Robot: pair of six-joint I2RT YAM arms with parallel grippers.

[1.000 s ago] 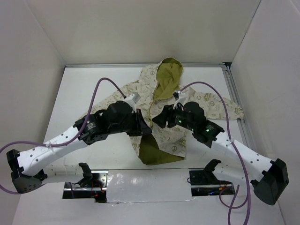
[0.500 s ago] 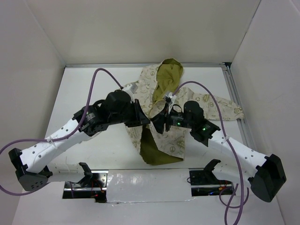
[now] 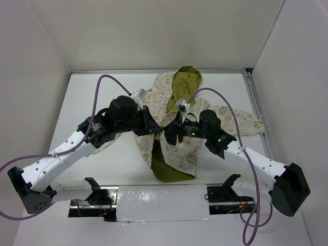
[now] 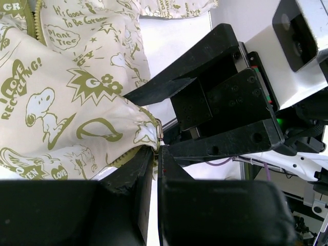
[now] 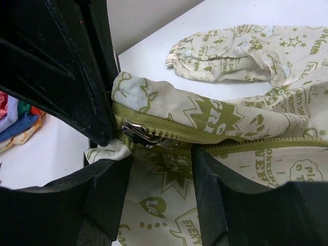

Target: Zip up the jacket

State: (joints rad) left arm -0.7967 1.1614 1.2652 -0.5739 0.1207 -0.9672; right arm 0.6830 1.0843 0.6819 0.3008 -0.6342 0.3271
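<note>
The cream jacket (image 3: pixel 225 116) with olive-green prints lies at the table's middle, its green hood (image 3: pixel 183 84) pointing to the far side. Its front is open low down, showing green lining (image 3: pixel 163 166). My left gripper (image 3: pixel 155 129) is shut on the jacket's bottom hem beside the zipper (image 4: pixel 156 149). In the right wrist view the metal zipper slider (image 5: pixel 139 134) sits on the green zipper teeth just beyond my right gripper (image 5: pixel 160 156), which is open and straddles the fabric below it. The left gripper's black fingers (image 5: pixel 77 66) clamp the hem corner right next to the slider.
White walls close in the table on three sides. A metal rail (image 3: pixel 258 105) runs along the right edge. A foil-taped strip (image 3: pixel 159 197) lies between the arm bases. Purple cables (image 3: pixel 102 87) arch above both arms. Coloured cloth (image 5: pixel 15 123) shows beyond the table edge.
Both grippers have shifted left and closer together, dragging the jacket's lower front leftward. The right gripper has narrowed slightly near the slider.
</note>
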